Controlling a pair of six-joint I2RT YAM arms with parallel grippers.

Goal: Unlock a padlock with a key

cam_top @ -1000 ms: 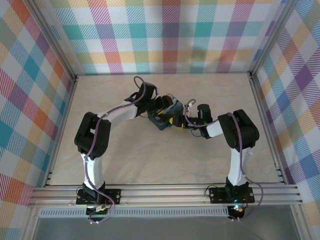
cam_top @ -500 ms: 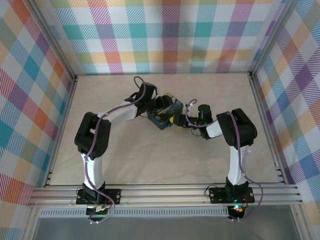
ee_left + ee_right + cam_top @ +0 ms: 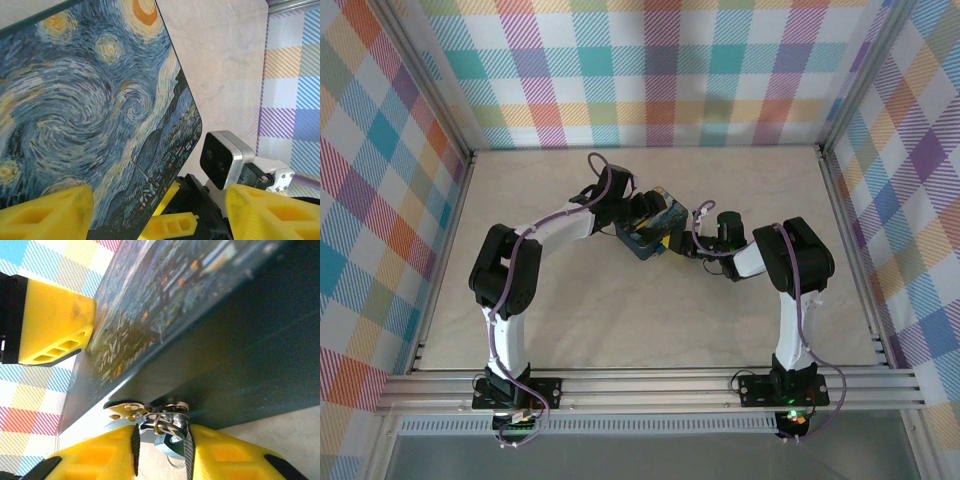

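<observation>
— What's nearest, from where you stand?
— The right gripper (image 3: 161, 435), low at the box's near edge. Its yellow fingers stand narrowly apart with a bunch of metal between them: a key ring (image 3: 167, 421) and, just below it, a bluish-silver bit I take for the padlock (image 3: 167, 446). Whether they truly pinch it, I cannot tell.
— How should it go about the key?
— I'd grip the key itself, not the ring, and line it up before turning. A lock that tiny will likely swing.
— And farther off?
— The starry box (image 3: 225, 340), then the left gripper (image 3: 160, 197), fingers spread wide, one fingertip (image 3: 60, 325) seemingly against the printed face, steadying it.
— The count?
— Two grippers, one box, one padlock, one ring; the keys are too tangled to number.
</observation>
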